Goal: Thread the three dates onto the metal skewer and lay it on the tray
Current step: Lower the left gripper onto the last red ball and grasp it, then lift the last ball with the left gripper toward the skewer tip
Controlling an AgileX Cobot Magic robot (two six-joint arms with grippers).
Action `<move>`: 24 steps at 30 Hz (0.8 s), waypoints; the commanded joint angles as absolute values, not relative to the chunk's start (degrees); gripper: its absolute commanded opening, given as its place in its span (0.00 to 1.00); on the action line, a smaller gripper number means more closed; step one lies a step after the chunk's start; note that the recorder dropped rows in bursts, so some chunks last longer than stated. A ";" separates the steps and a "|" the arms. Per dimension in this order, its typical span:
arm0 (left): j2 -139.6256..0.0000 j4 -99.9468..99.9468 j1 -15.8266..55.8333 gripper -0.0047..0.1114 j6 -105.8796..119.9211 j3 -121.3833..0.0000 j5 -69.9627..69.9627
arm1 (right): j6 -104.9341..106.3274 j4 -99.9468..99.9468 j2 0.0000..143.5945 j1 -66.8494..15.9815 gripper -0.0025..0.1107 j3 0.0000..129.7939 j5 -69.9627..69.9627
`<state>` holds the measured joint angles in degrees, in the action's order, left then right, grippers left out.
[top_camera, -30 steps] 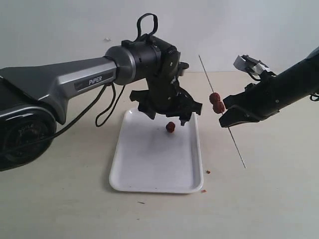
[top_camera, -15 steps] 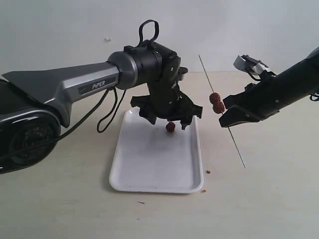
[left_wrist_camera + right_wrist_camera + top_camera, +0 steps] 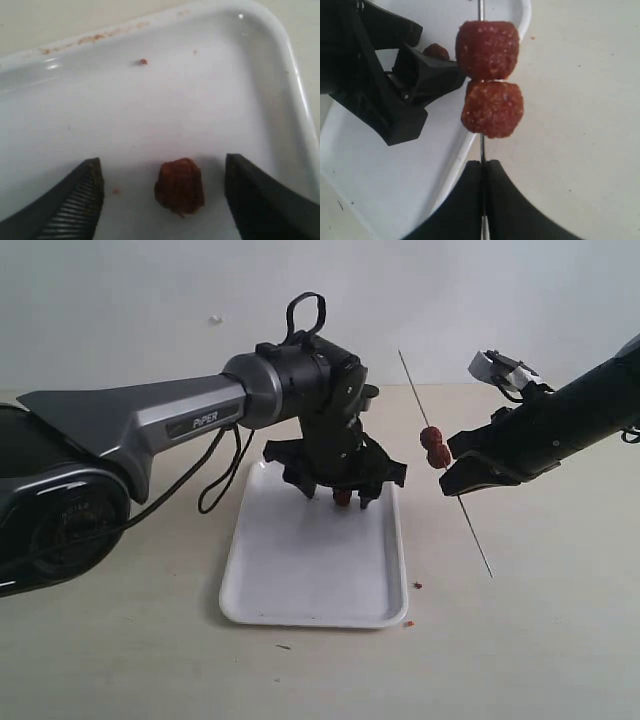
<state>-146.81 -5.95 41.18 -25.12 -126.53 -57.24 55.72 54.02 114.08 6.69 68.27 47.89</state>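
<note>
One loose date lies on the white tray, between the spread fingers of my left gripper, which is open and not touching it. In the exterior view that left gripper is low over the far end of the tray, with the date partly hidden under it. My right gripper is shut on the metal skewer, held in the air beside the tray's right rim. Two dates sit threaded on the skewer just above the fingers. The skewer slants, with its lower end near the table.
Tiny reddish crumbs lie on the table by the tray's near right corner, and more dot the tray's far rim. The table is beige. The left arm's body spans the left of the scene.
My left gripper has come down and slightly toward the tray's far end, so its open fingers now straddle the loose date. The right gripper and skewer have not moved.
</note>
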 commanded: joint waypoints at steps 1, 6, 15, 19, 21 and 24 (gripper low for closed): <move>-147.02 -5.53 41.38 0.49 -25.70 -126.78 -57.81 | 56.03 54.46 113.34 7.04 0.02 68.37 48.12; -147.02 -5.53 41.38 0.35 -25.70 -126.78 -57.89 | 56.03 54.46 113.34 7.04 0.02 68.37 48.12; -145.23 -4.01 40.57 0.17 -25.70 -126.78 -58.24 | 56.03 53.99 113.34 7.04 0.02 68.37 49.61; -141.66 5.74 36.11 0.17 -25.96 -126.78 -57.26 | 56.94 53.78 113.70 7.04 0.02 68.37 54.43; -141.04 14.53 32.81 0.17 -23.74 -126.78 -57.12 | 57.39 53.61 114.35 7.04 0.02 68.37 56.64; -140.91 21.25 30.34 0.17 -22.48 -126.78 -56.40 | 58.76 53.61 114.94 6.93 0.02 68.37 59.23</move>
